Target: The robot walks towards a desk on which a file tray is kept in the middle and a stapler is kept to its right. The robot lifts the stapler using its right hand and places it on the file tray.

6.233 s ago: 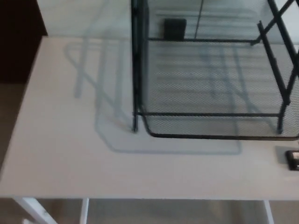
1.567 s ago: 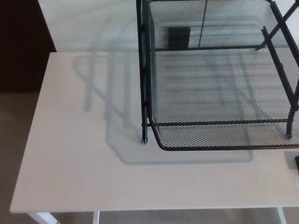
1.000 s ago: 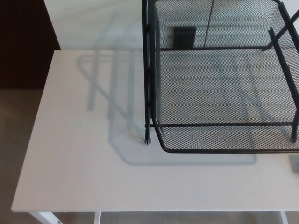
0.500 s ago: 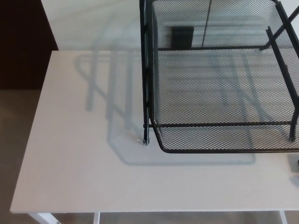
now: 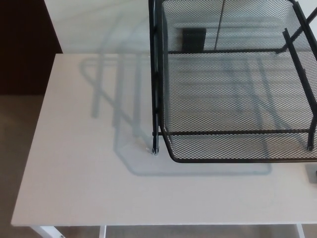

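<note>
- Neither hand is caught in the head view, so whether either is open or closed cannot be told.
- The black mesh file tray is set on the pale desk, toward its right.
- Only a dark sliver of the stapler is seen, cut off by the picture's right edge, near the tray's front right corner.
- Bare desk is left beside the tray's left side and along the near edge.

You see the whole view shift: the camera moves, not the things. The tray now sits lower and fills more of the picture, and its upper mesh tier shows. The stapler, just right of the tray's front corner, slips to the frame edge, leaving only a dark sliver.
</note>
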Available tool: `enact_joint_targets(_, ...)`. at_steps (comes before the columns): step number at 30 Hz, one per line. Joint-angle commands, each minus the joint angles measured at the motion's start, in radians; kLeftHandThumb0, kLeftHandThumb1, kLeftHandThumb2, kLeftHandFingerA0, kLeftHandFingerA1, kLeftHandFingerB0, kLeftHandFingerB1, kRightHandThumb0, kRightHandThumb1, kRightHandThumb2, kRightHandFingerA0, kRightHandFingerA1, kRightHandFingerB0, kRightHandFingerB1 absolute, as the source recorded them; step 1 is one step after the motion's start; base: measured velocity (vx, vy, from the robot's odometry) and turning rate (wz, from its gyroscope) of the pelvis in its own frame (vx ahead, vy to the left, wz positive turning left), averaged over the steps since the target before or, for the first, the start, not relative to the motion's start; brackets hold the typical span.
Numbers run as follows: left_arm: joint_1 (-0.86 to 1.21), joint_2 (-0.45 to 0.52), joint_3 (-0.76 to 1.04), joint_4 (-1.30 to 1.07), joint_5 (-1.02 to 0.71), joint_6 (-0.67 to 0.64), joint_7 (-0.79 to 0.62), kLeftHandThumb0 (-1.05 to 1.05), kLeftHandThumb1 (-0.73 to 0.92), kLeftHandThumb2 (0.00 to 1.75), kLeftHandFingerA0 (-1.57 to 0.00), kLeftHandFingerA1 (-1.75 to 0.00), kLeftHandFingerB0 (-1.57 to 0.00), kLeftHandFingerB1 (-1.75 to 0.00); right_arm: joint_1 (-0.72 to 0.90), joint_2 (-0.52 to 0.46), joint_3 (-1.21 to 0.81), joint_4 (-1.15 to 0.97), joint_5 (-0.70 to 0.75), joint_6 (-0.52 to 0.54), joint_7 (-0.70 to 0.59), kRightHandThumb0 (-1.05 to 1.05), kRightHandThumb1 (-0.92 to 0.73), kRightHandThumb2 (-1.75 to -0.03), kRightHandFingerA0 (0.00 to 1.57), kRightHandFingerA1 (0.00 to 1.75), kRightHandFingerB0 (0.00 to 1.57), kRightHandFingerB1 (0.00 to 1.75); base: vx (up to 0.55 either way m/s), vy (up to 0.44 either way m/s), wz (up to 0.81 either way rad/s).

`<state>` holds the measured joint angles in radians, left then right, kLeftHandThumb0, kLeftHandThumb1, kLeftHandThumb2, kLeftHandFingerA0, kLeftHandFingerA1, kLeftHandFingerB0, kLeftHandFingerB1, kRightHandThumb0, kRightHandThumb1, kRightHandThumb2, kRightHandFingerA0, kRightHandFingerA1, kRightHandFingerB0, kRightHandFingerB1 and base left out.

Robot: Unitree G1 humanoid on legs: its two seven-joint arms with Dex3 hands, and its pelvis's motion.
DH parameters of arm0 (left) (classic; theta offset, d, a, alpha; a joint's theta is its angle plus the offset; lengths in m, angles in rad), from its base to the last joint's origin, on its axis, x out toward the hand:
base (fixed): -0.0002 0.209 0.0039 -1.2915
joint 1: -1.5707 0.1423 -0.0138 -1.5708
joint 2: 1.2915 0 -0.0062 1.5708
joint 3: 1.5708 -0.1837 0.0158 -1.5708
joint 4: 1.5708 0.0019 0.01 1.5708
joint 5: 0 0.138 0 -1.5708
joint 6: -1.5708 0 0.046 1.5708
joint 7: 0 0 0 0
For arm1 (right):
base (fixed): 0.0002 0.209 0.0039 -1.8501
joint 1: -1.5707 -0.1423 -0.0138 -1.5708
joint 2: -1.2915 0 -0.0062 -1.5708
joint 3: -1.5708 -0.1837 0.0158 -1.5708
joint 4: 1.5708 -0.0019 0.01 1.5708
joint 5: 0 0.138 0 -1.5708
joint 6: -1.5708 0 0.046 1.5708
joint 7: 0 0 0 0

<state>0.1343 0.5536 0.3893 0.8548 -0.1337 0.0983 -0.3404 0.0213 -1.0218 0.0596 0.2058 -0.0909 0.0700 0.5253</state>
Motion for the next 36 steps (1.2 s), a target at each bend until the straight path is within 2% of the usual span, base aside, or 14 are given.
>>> enact_joint_targets(1, 0.014, 0.022, -0.01, 0.007, 0.012, -0.007, 0.018, -0.87, 0.74, 1.07, -0.01, -0.43, 0.0, -0.22, -0.088, 0.021, 0.083, 0.089, -0.146, -0.093, -0.027, -0.6, -0.38, -0.72, 0.03, 0.37, 0.07, 0.38, 0.0, 0.0, 0.0)
enact_joint_targets(5, 0.003, 0.019, -0.019, 0.029, 0.011, -0.01, 0.017, -0.86, 0.74, 1.08, -0.01, -0.44, 0.0, -0.22, -0.148, 0.035, 0.138, 0.13, -0.228, -0.115, -0.089, -0.52, -0.51, -0.56, 0.03, 0.38, 0.13, 0.33, 0.0, 0.0, 0.0)
enact_joint_targets(9, -0.01, 0.02, -0.03, 0.044, 0.018, 0.002, 0.034, -0.86, 0.71, 1.05, -0.02, -0.5, -0.02, -0.23, -0.189, 0.037, 0.18, 0.164, -0.31, -0.17, -0.164, -0.54, -0.54, -0.56, 0.05, 0.41, 0.11, 0.33, 0.0, 0.0, 0.0)
enact_joint_targets(10, -0.012, 0.023, -0.033, 0.052, 0.019, -0.006, 0.025, -0.9, 0.74, 1.06, -0.02, -0.48, -0.02, -0.21, -0.199, 0.042, 0.183, 0.162, -0.316, -0.171, -0.174, -0.33, -0.4, -0.93, 0.01, 0.53, 0.0, 0.5, 0.0, 0.0, 0.0)
enact_joint_targets(13, -0.012, 0.025, -0.039, 0.063, 0.023, -0.02, 0.022, -0.82, 0.72, 1.07, 0.0, -0.46, -0.03, -0.24, -0.201, 0.045, 0.186, 0.147, -0.332, -0.178, -0.195, -0.32, -0.42, -0.95, 0.01, 0.52, 0.0, 0.49, 0.0, 0.0, 0.0)
enact_joint_targets(14, -0.012, 0.025, -0.041, 0.064, 0.024, -0.022, 0.022, -0.85, 0.73, 1.06, -0.01, -0.49, -0.04, -0.23, -0.201, 0.048, 0.186, 0.141, -0.339, -0.183, -0.208, -0.48, -0.56, -0.57, 0.1, 0.4, 0.16, 0.3, 0.0, 0.0, 0.0)
enact_joint_targets(20, -0.024, 0.023, -0.046, 0.071, 0.024, -0.001, 0.03, -0.78, 0.71, 1.06, 0.0, -0.48, 0.0, -0.28, -0.182, 0.059, 0.21, 0.159, -0.409, -0.231, -0.291, -0.47, -0.56, -0.58, 0.12, 0.41, 0.19, 0.31, 0.0, 0.0, 0.0)
enact_joint_targets(22, -0.028, 0.027, -0.059, 0.075, 0.029, -0.014, 0.014, -0.78, 0.71, 1.04, -0.05, -0.47, 0.0, -0.26, -0.184, 0.059, 0.223, 0.169, -0.43, -0.226, -0.298, -0.52, -0.52, -0.7, 0.13, 0.46, 0.15, 0.37, 0.0, 0.0, 0.0)
enact_joint_targets(23, -0.017, 0.027, -0.078, 0.061, 0.055, -0.018, 0.05, -0.77, 0.9, 0.68, -0.14, -0.45, -0.01, -0.29, -0.182, 0.059, 0.237, 0.184, -0.453, -0.239, -0.317, -0.28, -0.41, -0.94, 0.08, 0.55, 0.08, 0.52, 0.0, 0.0, 0.0)
enact_joint_targets(24, -0.015, 0.027, -0.079, 0.06, 0.054, -0.02, 0.052, -0.83, 0.73, 1.07, -0.06, -0.52, -0.01, -0.26, -0.183, 0.061, 0.241, 0.196, -0.455, -0.248, -0.32, -0.46, -0.56, -0.58, 0.14, 0.43, 0.21, 0.31, 0.0, 0.0, 0.0)
enact_joint_targets(27, -0.01, 0.025, -0.078, 0.057, 0.039, -0.027, 0.039, -0.73, 0.71, 1.08, -0.01, -0.5, 0.0, -0.29, -0.197, 0.062, 0.268, 0.236, -0.479, -0.252, -0.304, -0.48, -0.57, -0.58, 0.1, 0.42, 0.18, 0.32, 0.0, 0.0, 0.0)
enact_joint_targets(32, -0.01, 0.024, -0.077, 0.052, 0.035, -0.012, 0.035, -0.86, 0.74, 1.06, -0.04, -0.48, -0.03, -0.24, -0.205, 0.063, 0.31, 0.284, -0.526, -0.267, -0.312, -0.5, -0.56, -0.58, 0.09, 0.43, 0.17, 0.33, 0.0, 0.0, 0.0)
enact_joint_targets(33, -0.003, 0.023, -0.078, 0.044, 0.037, -0.012, 0.037, -0.85, 0.73, 1.06, -0.07, -0.51, 0.0, -0.25, -0.208, 0.061, 0.322, 0.282, -0.538, -0.264, -0.297, -0.32, -0.41, -0.94, 0.01, 0.53, 0.0, 0.49, 0.0, 0.0, 0.0)
enact_joint_targets(36, -0.001, 0.021, -0.073, 0.048, 0.033, -0.025, 0.033, -0.86, 0.74, 1.07, -0.03, -0.49, -0.02, -0.21, -0.212, 0.066, 0.338, 0.279, -0.553, -0.255, -0.283, -0.32, -0.39, -0.92, 0.01, 0.53, 0.0, 0.49, 0.0, 0.0, 0.0)
